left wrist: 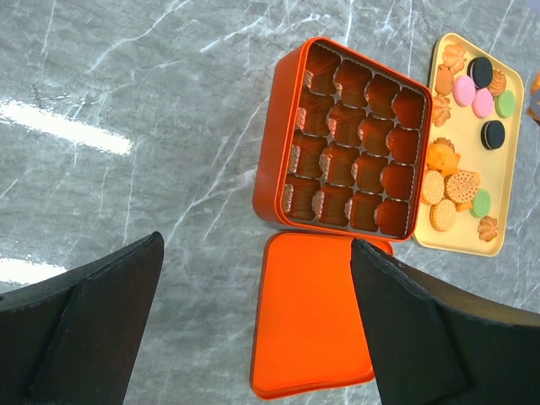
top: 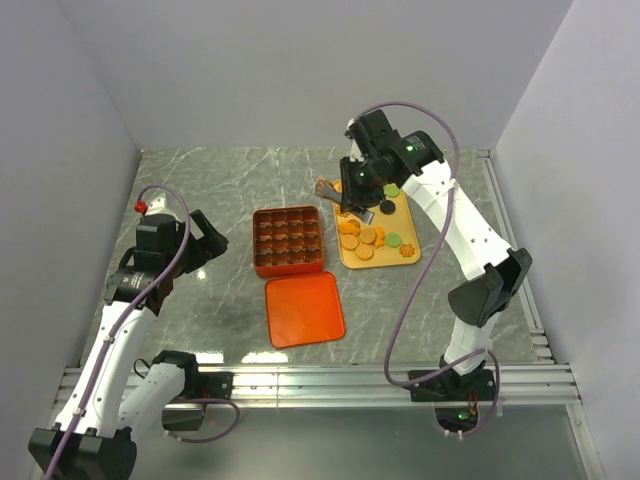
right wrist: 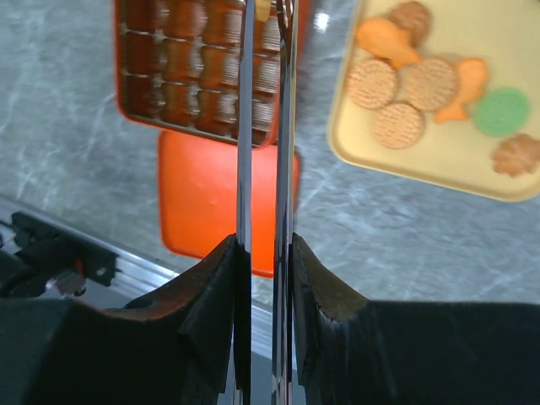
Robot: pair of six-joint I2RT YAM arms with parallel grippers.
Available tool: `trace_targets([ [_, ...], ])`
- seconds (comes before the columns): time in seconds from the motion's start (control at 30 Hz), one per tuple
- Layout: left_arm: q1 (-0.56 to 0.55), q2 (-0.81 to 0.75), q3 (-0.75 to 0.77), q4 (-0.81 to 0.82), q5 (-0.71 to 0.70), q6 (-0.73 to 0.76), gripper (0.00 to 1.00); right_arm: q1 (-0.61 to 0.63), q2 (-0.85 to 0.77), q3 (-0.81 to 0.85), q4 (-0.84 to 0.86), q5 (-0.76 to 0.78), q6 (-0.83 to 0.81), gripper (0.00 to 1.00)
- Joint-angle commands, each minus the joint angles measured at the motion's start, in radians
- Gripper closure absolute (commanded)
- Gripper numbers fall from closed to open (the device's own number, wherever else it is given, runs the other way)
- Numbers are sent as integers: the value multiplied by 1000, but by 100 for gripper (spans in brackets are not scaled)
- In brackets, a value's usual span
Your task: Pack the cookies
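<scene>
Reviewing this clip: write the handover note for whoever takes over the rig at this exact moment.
Left claw: open, holding nothing, raised to the left of the box.
Right claw: almost shut, apparently pinching a tan cookie near the box's far right corner.
Cookies: all the others lie on the yellow tray, right of the box.
Box: open, cells look empty. Lid lies flat on the table at its near side.
Done: at most one pick.
Left: fill the cells, then probably fit the lid.
</scene>
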Motion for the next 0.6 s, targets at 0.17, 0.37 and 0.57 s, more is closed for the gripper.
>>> trace_targets([
  [0.17, -7, -32, -3, 22, 12, 3, 1, 90, 90, 64, -57, -47, 7, 79],
  [0.37, -14, -40, -3, 21, 3, 0, 1, 136, 125, 54, -65, -61, -2, 79],
  [0.57, -22, -41, -3, 19, -2, -1, 1, 150, 162, 57, -64, -61, -1, 79],
])
